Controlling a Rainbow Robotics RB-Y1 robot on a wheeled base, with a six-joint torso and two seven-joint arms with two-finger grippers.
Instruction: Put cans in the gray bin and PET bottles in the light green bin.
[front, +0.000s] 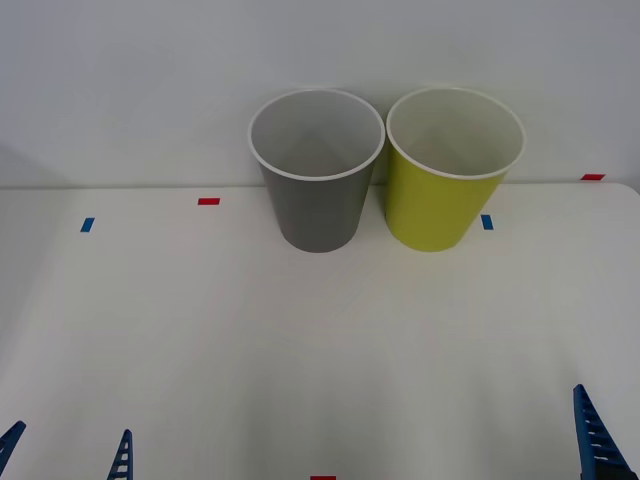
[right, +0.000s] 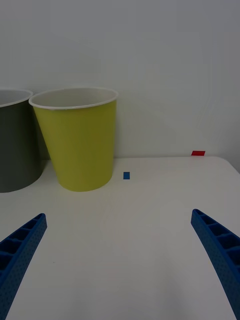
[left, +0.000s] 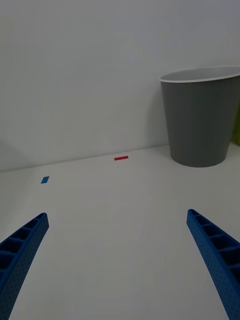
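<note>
At the far edge of a white bench (front: 320, 350), against a pale wall: two tall tapered bins, upright, side by side, rims nearly touching. Gray bin (front: 317, 170) toward the robot's left, light green bin (front: 452, 170) toward its right, both with white rims. Set close together at the back, probably so either arm can reach either mouth while the broad near stretch of bench stays free for items to sort. Inside each, as far as the front view looks down: pale walls, nothing lying there. No can or bottle anywhere on the bench, so likely nothing to sort just now. Low at the near edge, well apart from the bins: left tool (front: 65, 455) and right tool (right: 120, 260), blue ribbed fingers spread wide, released, grasping nothing, apparently parked and waiting. Smallest of all: red and blue tape marks (front: 208, 201) stuck flat to the bench, seemingly as position guides.
</note>
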